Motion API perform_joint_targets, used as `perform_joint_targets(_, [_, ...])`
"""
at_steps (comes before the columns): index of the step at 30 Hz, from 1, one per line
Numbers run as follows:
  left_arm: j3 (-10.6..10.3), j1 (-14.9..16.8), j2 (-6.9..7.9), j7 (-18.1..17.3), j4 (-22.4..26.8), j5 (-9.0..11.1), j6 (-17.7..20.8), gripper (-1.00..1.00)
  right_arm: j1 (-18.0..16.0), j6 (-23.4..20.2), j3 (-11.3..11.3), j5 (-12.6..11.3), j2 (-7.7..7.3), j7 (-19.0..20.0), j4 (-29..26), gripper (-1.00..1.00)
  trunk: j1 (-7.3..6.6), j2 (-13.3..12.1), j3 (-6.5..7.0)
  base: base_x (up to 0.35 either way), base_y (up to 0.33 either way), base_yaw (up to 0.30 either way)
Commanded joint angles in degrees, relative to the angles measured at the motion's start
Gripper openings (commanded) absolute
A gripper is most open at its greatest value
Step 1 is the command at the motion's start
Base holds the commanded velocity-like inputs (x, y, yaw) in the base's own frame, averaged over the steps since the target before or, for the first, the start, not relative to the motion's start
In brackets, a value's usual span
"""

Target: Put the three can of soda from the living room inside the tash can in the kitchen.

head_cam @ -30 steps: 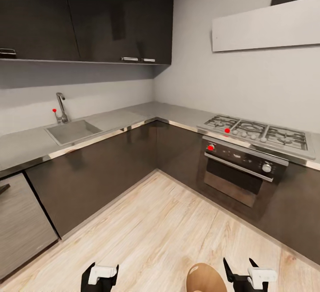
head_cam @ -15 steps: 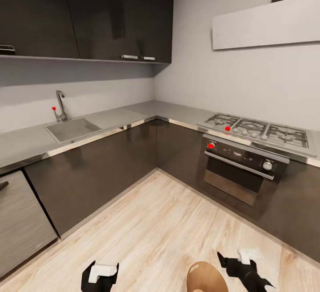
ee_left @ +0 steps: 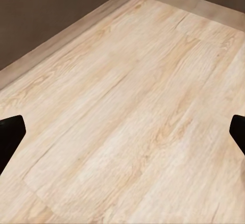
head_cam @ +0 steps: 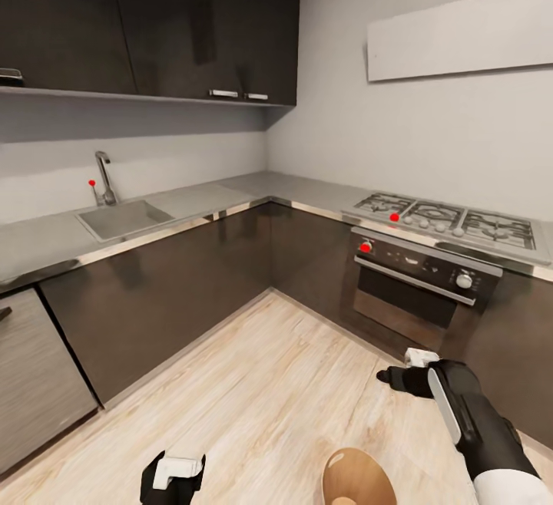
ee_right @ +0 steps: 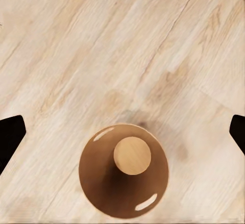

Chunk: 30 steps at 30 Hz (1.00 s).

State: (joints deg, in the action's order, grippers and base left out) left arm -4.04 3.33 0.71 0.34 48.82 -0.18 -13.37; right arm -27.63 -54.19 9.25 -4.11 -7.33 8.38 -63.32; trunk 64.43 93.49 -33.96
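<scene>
Copper-brown and glossy, the tash can (head_cam: 358,477) stands on the pale plank floor (head_cam: 269,382) of the kitchen at the lower edge of the head view, between the two arms and nearer the right one. The left hand (head_cam: 173,476) sits low beside it, its fingers hidden from this camera, so how far apart they are cannot be told here. The right hand (head_cam: 392,376) is lifted well above and beyond the pail, reaching toward the oven (head_cam: 415,290) under the steel worktop (head_cam: 230,196); its fingers are too small to judge.

From the left wrist camera, two dark fingertips (ee_left: 10,137) sit at opposite edges, spread wide with only bare planks between them.

From the right wrist camera, the fingertips (ee_right: 11,134) are likewise far apart and hold nothing. Directly below this hand the tash can (ee_right: 102,183) is seen straight down its mouth: upright, long axis vertical, open end facing the hand, its paler round bottom visible inside.
</scene>
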Motion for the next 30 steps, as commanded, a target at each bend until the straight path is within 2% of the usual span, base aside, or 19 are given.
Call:
perform_joint_targets(1, [0.0, 0.0, 0.00, 0.0, 0.0, 0.0, 0.0, 1.00, -1.0, -1.8, 0.1, 0.0, -0.17, 0.2, -0.5, 1.00, 0.23, 0.4, -0.19, 0.000, 0.000, 0.000])
perform_joint_targets(5, [0.0, 0.0, 0.00, 0.1, -0.1, 0.0, 0.0, 1.00, -3.9, -5.8, 0.2, 0.2, -0.81, 0.6, -2.1, 1.00, 1.11, 2.0, -0.92, 0.000, 0.000, 0.000])
perform_joint_targets(12, [0.0, 0.0, 0.00, 0.0, -0.1, 0.0, 0.0, 1.00, -5.2, -5.8, -0.2, 0.2, -1.08, 0.4, -2.1, 1.00, 2.64, 4.8, -2.42, 0.000, 0.000, 0.000])
perform_joint_targets(16, [0.0, -0.1, -0.06, 0.0, 0.0, 0.0, 0.0, 1.00, -5.7, -5.8, 0.1, 0.1, -2.46, 0.6, 0.6, 1.00, 3.52, 6.4, -3.45, 0.000, 0.000, 0.000])
perform_joint_targets(20, [0.0, -0.1, -0.04, -0.1, 0.0, 0.0, 0.0, 1.00, -5.7, -5.8, -0.1, 0.0, -3.23, 0.8, 1.1, 1.00, 4.40, 8.0, -4.50, 0.000, 0.000, 0.000])
perform_joint_targets(30, [0.0, 0.0, 0.00, 0.0, -0.3, 0.0, 0.1, 1.00, -5.8, -5.8, -0.1, -0.2, -3.56, 0.9, 0.9, 1.00, 6.60, 12.0, -6.73, 0.000, 0.000, 0.000])
